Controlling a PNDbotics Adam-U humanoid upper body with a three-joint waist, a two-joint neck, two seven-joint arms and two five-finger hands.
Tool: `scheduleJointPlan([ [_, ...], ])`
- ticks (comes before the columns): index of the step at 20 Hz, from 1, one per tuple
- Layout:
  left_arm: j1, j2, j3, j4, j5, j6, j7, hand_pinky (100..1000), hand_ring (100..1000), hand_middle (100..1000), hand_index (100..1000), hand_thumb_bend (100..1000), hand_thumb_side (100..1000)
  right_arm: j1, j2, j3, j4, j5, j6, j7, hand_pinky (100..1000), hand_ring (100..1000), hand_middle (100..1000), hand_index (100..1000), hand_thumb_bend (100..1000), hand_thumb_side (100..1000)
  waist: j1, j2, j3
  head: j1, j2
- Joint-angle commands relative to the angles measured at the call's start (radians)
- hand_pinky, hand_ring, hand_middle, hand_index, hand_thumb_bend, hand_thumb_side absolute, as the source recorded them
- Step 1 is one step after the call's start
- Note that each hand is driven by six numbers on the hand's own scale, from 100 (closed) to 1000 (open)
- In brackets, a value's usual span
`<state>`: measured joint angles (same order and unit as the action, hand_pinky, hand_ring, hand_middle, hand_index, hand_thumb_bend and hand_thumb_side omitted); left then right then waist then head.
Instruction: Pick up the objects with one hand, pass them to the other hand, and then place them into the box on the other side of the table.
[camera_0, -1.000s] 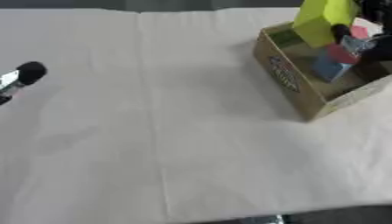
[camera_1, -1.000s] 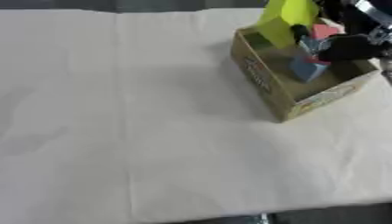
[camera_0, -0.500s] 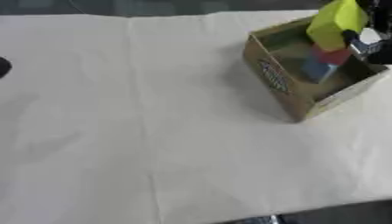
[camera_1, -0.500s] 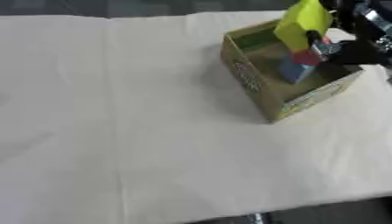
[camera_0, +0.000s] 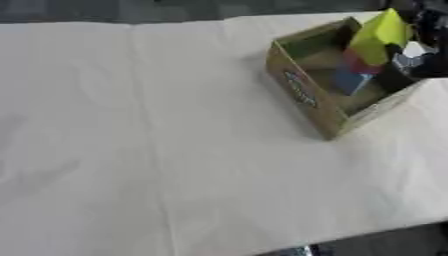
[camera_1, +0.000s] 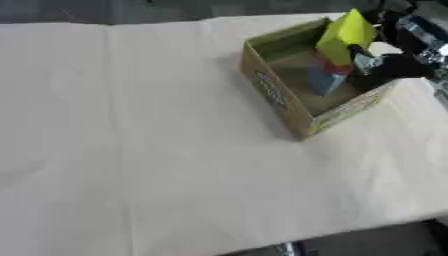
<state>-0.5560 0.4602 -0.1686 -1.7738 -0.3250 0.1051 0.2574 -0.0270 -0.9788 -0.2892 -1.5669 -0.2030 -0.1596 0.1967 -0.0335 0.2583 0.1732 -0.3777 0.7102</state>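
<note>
A yellow-green object (camera_1: 346, 34) stands tilted above the far right corner of an open cardboard box (camera_1: 278, 95), its lower end in the air above a red piece (camera_1: 336, 66) and a blue block (camera_1: 325, 81) inside. The robot's right hand (camera_1: 391, 64) reaches in over the box's right wall, touching the yellow-green object; blur hides whether its fingers are curled round it. The box sits askew at the right of a table draped in a cream cloth (camera_1: 157, 160).
</note>
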Motion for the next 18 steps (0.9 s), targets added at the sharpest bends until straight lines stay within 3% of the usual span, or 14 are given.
scheduleJointPlan([
  [1, -0.014, 0.019, 0.011, -0.02, 0.003, -0.002, 0.004, 727, 732, 692, 791, 1000, 696, -0.014, -0.056, 0.0, 0.043, 0.006, -0.028, 0.016, 886, 667, 440, 585, 100, 164, 0.012, -0.009, 0.002, -0.007, -0.012],
  [7, -0.012, 0.019, 0.012, -0.018, 0.002, -0.001, 0.007, 726, 732, 692, 791, 1000, 700, -0.021, -0.066, 0.011, 0.097, 0.025, -0.055, 0.035, 891, 684, 467, 615, 100, 173, 0.011, -0.006, 0.004, -0.004, -0.011],
  [9, -0.011, 0.018, 0.012, -0.018, 0.003, -0.001, 0.008, 726, 732, 692, 791, 1000, 702, -0.021, -0.068, 0.014, 0.101, 0.037, -0.067, 0.042, 902, 718, 517, 672, 100, 202, 0.011, -0.005, 0.004, -0.001, -0.011],
  [13, -0.011, 0.017, 0.012, -0.017, 0.003, 0.0, 0.01, 726, 732, 692, 790, 1000, 705, -0.016, -0.065, 0.02, 0.103, 0.079, -0.103, 0.087, 935, 812, 732, 851, 100, 255, 0.01, -0.005, 0.005, 0.001, -0.009],
  [18, -0.012, 0.014, 0.012, -0.016, 0.002, 0.001, 0.011, 726, 732, 692, 790, 1000, 707, -0.017, -0.059, 0.017, 0.098, 0.098, -0.134, 0.129, 975, 886, 848, 898, 100, 130, 0.01, -0.003, 0.005, 0.004, -0.007],
])
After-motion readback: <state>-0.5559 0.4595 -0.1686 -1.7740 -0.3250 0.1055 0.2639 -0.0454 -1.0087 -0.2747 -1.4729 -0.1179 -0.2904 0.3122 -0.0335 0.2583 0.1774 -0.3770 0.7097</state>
